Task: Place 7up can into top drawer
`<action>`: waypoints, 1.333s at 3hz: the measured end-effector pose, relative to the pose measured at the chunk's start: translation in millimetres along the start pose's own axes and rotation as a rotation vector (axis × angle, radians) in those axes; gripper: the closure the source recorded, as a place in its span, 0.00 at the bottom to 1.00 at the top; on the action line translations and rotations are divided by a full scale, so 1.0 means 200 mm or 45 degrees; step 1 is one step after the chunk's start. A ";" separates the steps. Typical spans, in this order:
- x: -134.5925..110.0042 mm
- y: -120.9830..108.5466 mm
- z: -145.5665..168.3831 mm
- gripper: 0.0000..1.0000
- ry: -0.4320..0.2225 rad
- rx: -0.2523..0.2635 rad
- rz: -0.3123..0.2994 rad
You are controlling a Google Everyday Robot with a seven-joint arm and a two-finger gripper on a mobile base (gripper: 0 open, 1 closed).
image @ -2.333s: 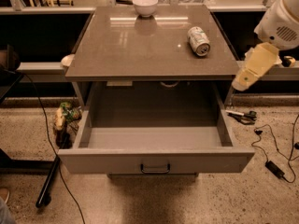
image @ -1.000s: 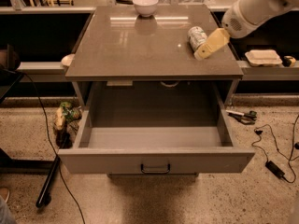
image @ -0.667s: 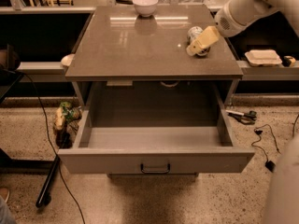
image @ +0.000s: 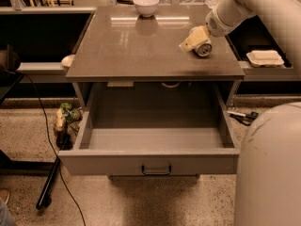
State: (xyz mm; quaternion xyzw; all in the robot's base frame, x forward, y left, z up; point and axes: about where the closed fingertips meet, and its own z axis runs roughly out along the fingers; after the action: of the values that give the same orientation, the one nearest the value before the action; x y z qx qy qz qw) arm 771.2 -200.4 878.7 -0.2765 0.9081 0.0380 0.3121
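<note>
starting the grasp, i judge: the claw point(image: 192, 40) is just above the 7up can point(image: 204, 49), which is lying on the counter point(image: 141, 55) above the open top drawer's point(image: 103, 163) right end; claw opening: cannot tell; the next move is calling for a firm grip, then a lift

Gripper point(image: 192, 40) hovers over the 7up can point(image: 204, 49) and covers most of it. Only the can's silver end shows, and its markings are unreadable. Up-right of the can, the arm point(image: 244, 4) is cut by the top edge. Below-right of the can, the robot body point(image: 268, 168) is cut by the right and bottom edges. Far lower-left of the can, the floor clutter point(image: 66, 119) is indistinct.
</note>
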 end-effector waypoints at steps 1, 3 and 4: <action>-0.01 -0.09 0.06 0.00 -0.001 0.050 0.038; -0.01 -0.21 0.18 0.00 -0.011 0.072 0.106; -0.01 -0.23 0.23 0.00 0.007 0.072 0.114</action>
State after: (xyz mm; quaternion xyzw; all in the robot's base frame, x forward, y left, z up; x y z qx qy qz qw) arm 821.9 -227.1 846.7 -0.2268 0.9212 0.0253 0.3151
